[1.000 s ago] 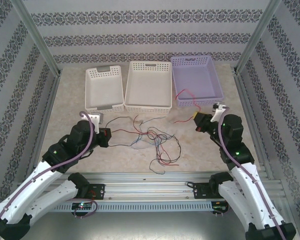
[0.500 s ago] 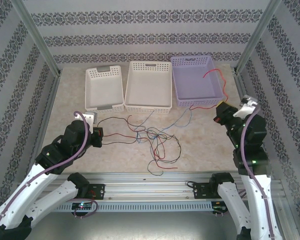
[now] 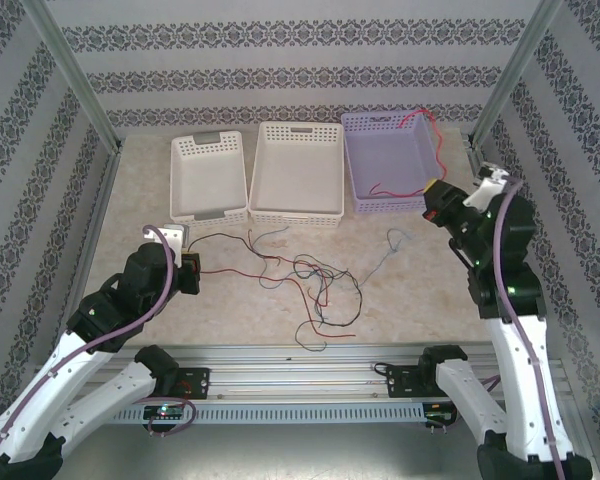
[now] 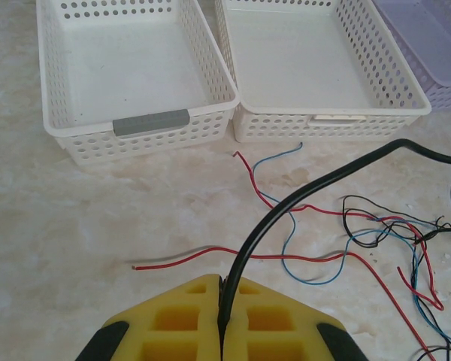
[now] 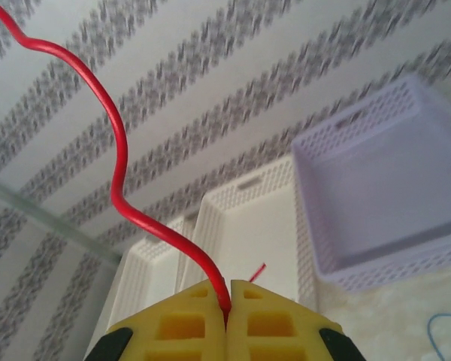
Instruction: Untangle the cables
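A thin black wire (image 4: 286, 207) is clamped by the left gripper (image 4: 222, 308); a thin red wire (image 5: 120, 150) is clamped by the right gripper (image 5: 227, 304) beside the perforated lilac plastic basket (image 3: 352, 165). The tangled cables (image 3: 320, 285) are spread across the beige table (image 3: 420, 295).

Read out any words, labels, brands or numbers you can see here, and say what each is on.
None can be read.
The grey tab on the left basket is blank; the white tab on the middle basket shows nothing legible.
The left gripper on the black cable and the right gripper on the red cable bear no marks.
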Available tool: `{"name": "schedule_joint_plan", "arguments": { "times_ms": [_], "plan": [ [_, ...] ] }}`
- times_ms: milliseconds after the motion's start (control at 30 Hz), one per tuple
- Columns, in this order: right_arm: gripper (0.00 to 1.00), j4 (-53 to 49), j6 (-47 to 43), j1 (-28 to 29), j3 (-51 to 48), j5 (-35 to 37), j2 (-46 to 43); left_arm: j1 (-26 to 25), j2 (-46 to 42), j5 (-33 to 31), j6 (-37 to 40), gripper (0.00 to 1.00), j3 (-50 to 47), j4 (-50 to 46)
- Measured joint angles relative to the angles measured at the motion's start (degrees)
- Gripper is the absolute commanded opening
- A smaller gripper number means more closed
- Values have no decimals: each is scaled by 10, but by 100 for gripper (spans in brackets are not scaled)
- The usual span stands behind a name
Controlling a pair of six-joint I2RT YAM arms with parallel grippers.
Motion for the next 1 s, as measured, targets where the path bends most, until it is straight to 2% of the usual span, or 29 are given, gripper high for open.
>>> {"name": "schedule_joint_plan", "arguments": {
  "times_ms": [167, 400, 700, 1000],
  "plan": [
    [0, -15, -11, 15, 0, -11, 6, 0, -2, 5, 3, 0, -3, 0],
    [0, -10, -58, 35, 20, 73, 32, 0, -5, 25, 12, 0, -6, 1],
    [0, 31, -95, 33, 76, 193, 257, 0, -15, 49, 14, 0, -12, 1],
    [0, 33, -120, 26, 178, 265, 459, 0, -26, 62, 14, 0, -19, 3]
  ]
}}
